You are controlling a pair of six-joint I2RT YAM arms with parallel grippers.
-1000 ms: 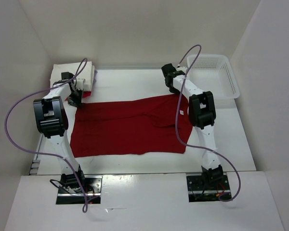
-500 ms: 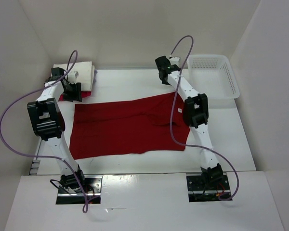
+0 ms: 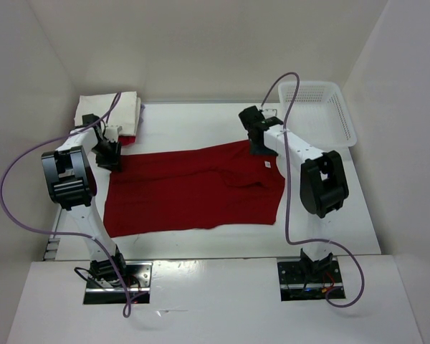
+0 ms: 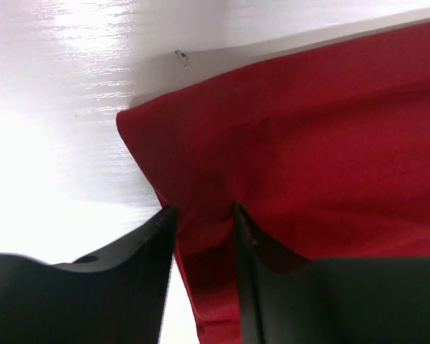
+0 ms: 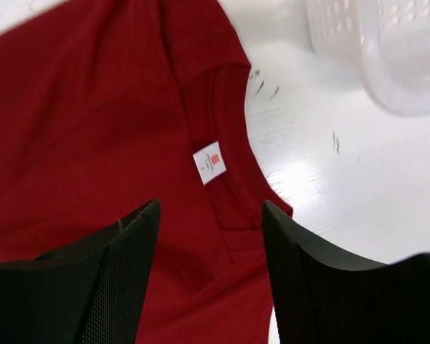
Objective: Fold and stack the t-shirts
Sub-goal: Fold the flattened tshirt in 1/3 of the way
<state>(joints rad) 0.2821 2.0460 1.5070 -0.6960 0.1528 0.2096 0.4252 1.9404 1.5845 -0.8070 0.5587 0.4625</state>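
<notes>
A dark red t-shirt (image 3: 193,190) lies spread flat across the middle of the table. My left gripper (image 3: 113,159) is down on the shirt's far left corner. In the left wrist view its fingers (image 4: 158,236) stand apart, with a puckered fold of the red cloth (image 4: 308,143) between them, so the gripper (image 4: 204,211) is open. My right gripper (image 3: 261,147) hovers open over the collar at the far right edge. The right wrist view has the collar's white label (image 5: 210,163) just beyond the gripper (image 5: 210,208). Folded t-shirts (image 3: 107,109), cream white on top, sit at the far left corner.
A white lattice basket (image 3: 319,111) stands at the far right, and its rim (image 5: 387,64) is close to the right gripper. White walls enclose the table on three sides. Purple cables loop above both arms.
Both grippers went from shut at the shirt's far corners to open. They lifted back, then the left one came down on the far edge again. The left jaws are closing, and the right elbow swung right.
</notes>
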